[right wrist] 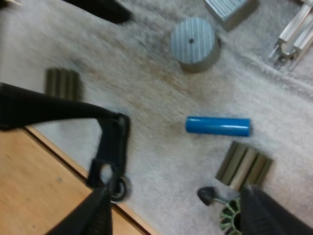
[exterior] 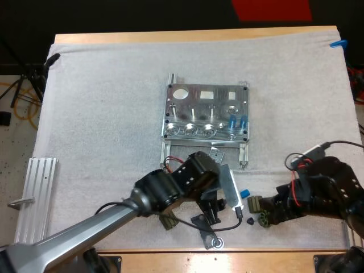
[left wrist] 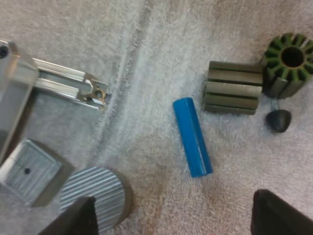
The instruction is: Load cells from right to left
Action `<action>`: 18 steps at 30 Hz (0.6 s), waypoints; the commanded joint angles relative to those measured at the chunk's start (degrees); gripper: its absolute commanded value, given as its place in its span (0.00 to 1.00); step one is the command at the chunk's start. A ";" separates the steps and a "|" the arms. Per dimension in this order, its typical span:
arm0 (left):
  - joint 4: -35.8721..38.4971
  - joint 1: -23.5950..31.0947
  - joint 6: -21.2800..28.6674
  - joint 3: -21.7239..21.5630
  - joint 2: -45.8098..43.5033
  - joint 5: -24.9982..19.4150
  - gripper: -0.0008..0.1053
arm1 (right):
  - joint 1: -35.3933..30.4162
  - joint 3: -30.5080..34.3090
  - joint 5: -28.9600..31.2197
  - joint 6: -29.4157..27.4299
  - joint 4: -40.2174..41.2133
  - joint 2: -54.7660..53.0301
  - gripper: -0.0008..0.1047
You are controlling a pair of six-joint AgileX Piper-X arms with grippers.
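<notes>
The metal fixture (exterior: 207, 111) lies mid-mat with two blue cylinders (exterior: 237, 120) standing in its right-hand slots. One loose blue cylinder (exterior: 245, 194) (left wrist: 192, 136) (right wrist: 218, 126) lies flat on the mat below the fixture. My left gripper (exterior: 215, 211) (left wrist: 176, 225) hovers just short of it, open, fingers (left wrist: 73, 220) wide apart and holding nothing. My right gripper (exterior: 256, 211) (right wrist: 181, 220) is close on the other side, also open and clear of the cylinder. Dark ribbed parts (left wrist: 232, 87) (right wrist: 243, 165) and a green slotted rotor (left wrist: 288, 58) lie beside the cylinder.
A round ribbed metal disc (left wrist: 95, 196) (right wrist: 194, 39) and a square metal block (left wrist: 29, 169) sit by the fixture's rail (left wrist: 68, 85). A black bracket with a ring (exterior: 207, 233) (right wrist: 105, 142) lies at the mat's front edge. A ribbed aluminium plate (exterior: 37, 196) rests far left.
</notes>
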 commanded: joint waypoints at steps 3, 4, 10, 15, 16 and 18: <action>-0.88 -0.01 -0.91 0.06 3.24 -0.03 0.61 | -0.10 -0.90 -0.94 2.46 0.35 -2.05 0.54; -0.88 -0.01 -0.91 0.06 4.62 -0.03 0.61 | -0.10 -1.46 -0.94 3.37 0.35 -2.36 0.54; -1.37 -0.01 -1.13 0.06 9.39 -0.03 0.61 | -0.10 -6.36 -0.83 3.59 1.38 -2.39 0.54; -4.64 -0.01 -3.04 0.06 10.96 0.37 0.61 | -0.10 -8.50 -0.83 3.59 3.96 -2.29 0.54; -5.69 -0.01 -3.56 0.06 11.22 1.00 0.61 | -0.10 -8.49 -0.83 3.59 4.40 -2.29 0.54; -7.09 -0.01 -3.58 0.06 11.38 1.40 0.61 | -0.10 -8.49 -0.83 3.59 5.60 -2.29 0.54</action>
